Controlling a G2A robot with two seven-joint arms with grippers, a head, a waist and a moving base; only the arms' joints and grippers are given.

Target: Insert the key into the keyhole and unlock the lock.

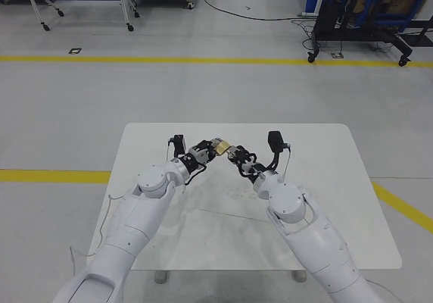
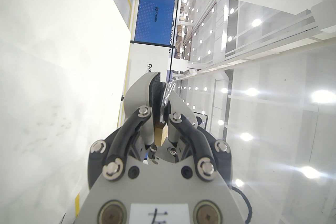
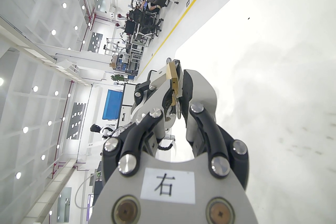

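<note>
Above the far middle of the white table (image 1: 322,227), a brass padlock (image 1: 219,146) hangs between the two grippers. My left gripper (image 1: 201,155) comes in from the left and is shut on it. In the left wrist view the brass body (image 2: 160,135) lies between the fingers of the left gripper (image 2: 164,86), which pinch a silver metal part (image 2: 167,95) at their tips. My right gripper (image 1: 241,159) is partly open around the silver key (image 3: 178,109). The key sits between the fingers of the right gripper (image 3: 176,88) and points into the end of the padlock (image 3: 172,72). How deep it sits is hidden.
The tabletop (image 3: 262,78) under both arms is bare white, with faint scuff marks. Its far edge (image 1: 232,124) lies just past the grippers. Yellow floor lines (image 1: 201,59) and wheeled frames (image 1: 88,11) are well beyond the table.
</note>
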